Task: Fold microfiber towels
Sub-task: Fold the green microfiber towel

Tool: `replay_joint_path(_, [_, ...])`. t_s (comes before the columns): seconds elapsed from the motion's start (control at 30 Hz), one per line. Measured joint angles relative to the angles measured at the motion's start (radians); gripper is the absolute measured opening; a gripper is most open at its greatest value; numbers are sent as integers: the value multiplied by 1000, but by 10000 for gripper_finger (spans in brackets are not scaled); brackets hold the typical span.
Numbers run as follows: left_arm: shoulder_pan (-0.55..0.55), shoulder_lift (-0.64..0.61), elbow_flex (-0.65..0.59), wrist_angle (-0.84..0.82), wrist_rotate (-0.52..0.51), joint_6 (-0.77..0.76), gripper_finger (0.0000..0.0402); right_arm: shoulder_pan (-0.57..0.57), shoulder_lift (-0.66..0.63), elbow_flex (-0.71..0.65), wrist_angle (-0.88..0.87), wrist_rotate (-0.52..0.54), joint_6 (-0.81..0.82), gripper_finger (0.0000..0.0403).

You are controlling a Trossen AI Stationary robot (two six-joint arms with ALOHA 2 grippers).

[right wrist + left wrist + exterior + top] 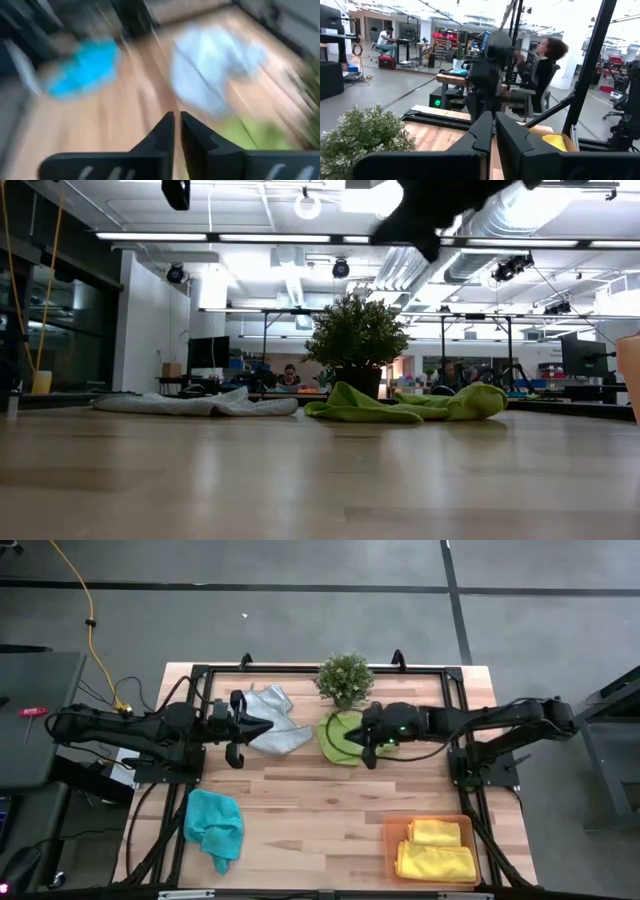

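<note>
High view: the wooden tabletop (300, 790) carries five microfiber towels. The grey towel (272, 720) lies crumpled at the far side, left of the potted plant (345, 678). The lime towel (338, 738) lies bunched just in front of the plant. The teal towel (214, 824) sits heaped at the near left. Two yellow towels (436, 850) lie in the orange tray (390, 852) at the near right. The left claw (238, 728) hangs at the grey towel's left edge; the right claw (370, 740) hangs over the lime towel's right edge. Neither visibly holds cloth.

Low view: the grey towel (200, 404) and the lime towel (410, 405) lie flat and slack on the tabletop; a dark arm part hangs above them, clear of the cloth.

Left wrist view: the left claw (495, 127) is clenched, fingers pressed together, nothing between them.

Right wrist view: the right claw (177, 125) is likewise clenched and empty, over blurred cloth.

Assessment: the cloths look light, limp and prone to bunching. A corner or a free hem edge seems the soundest hold, one corner per claw.
</note>
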Motion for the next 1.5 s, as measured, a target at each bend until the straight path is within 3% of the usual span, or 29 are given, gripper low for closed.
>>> replay_joint_path(0.13, [0,0,0,-4,1,-7,30,15,65,118,-476,73,-55,85])
replay_joint_path(0.23, [0,0,0,-24,1,-8,37,40,112,127,-648,76,-114,131])
replay_joint_path(0.37, [-1,0,0,-33,1,-8,40,77,162,63,-693,70,-256,177])
replay_joint_path(0.53, [-2,0,0,-34,0,-8,40,100,216,-28,-559,138,-406,195])
replay_joint_path(0.8, [-2,0,0,-42,0,-8,40,101,325,-52,-464,222,-552,195])
replay_joint_path(1.2, [-2,0,0,-51,-6,-8,40,101,397,-52,-399,370,-573,188])
replay_joint_path(1.33, [-2,0,0,-51,-6,-9,40,98,397,-40,-402,384,-539,142])
replay_joint_path(1.5, [-2,0,0,-51,-6,-8,41,98,397,-6,-432,381,-473,32])
